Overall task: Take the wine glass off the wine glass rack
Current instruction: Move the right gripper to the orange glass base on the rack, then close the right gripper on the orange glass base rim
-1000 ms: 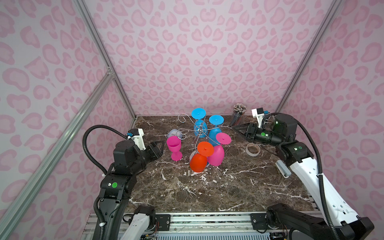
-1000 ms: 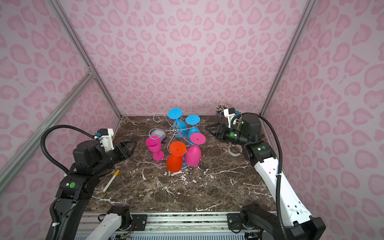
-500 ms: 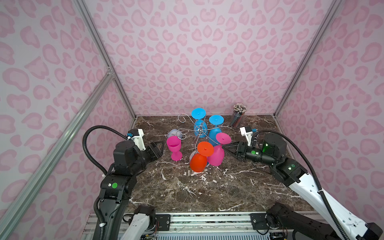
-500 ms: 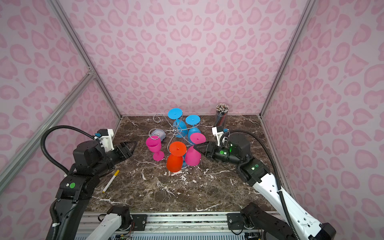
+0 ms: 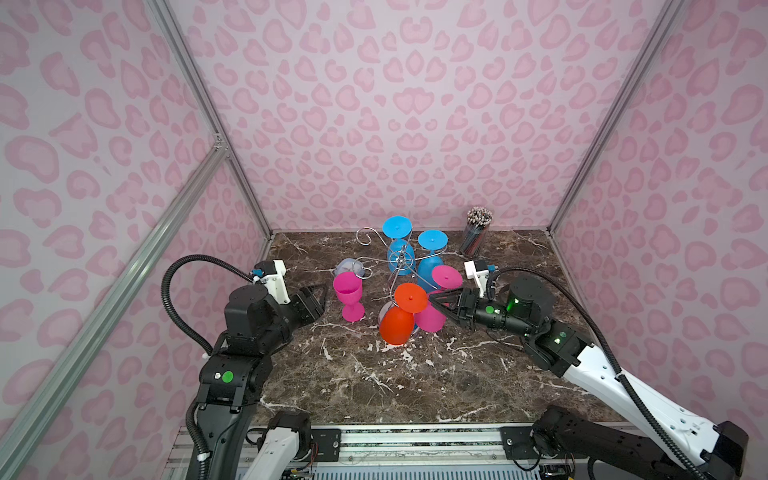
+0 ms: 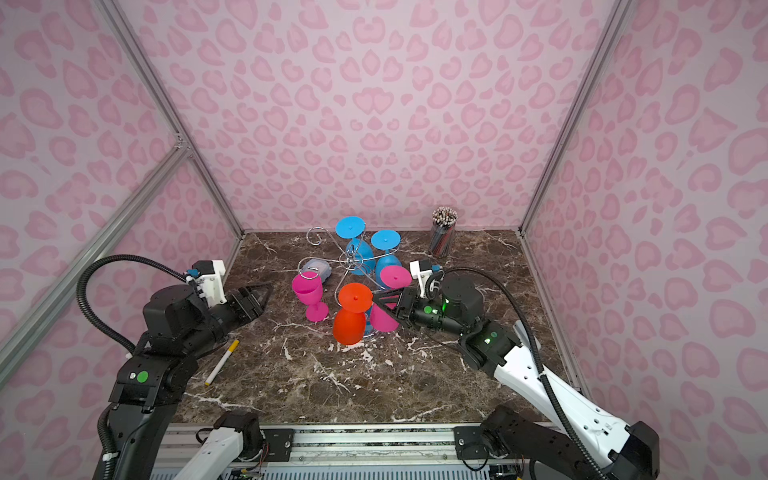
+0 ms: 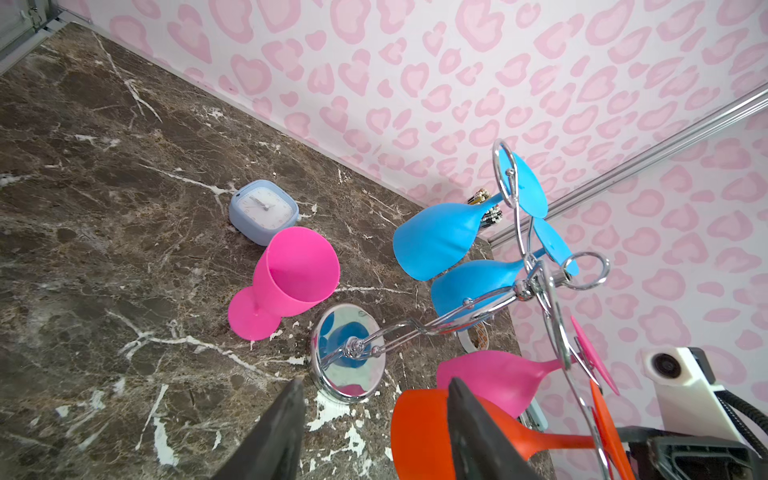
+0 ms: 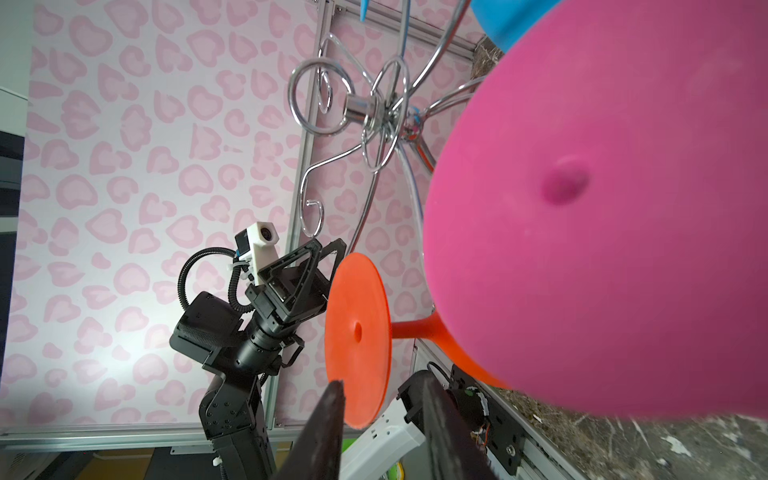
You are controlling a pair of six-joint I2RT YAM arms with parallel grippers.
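**Item:** orange wine glass (image 5: 397,327), hung bowl-down from a front arm of the wine glass rack (image 7: 361,376). Its long axis is near upright, foot uppermost.

**Right end effector** (image 5: 433,300): held level at foot height, jaws partly apart, gripping nothing (the foot's rim sits just at its fingertips). The glass lies straight ahead of it.

**Left end effector** (image 5: 319,296): jaws apart, empty, well away across the surface (image 5: 415,386).

**Nearer arm:** right.

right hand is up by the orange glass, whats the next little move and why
Probably ease the right hand forward until its fingers straddle the stem of the orange glass. In the right wrist view the fingers stand apart with only the edge of the orange foot between them; the stem lies beyond, and the glass hangs on the wine glass rack.
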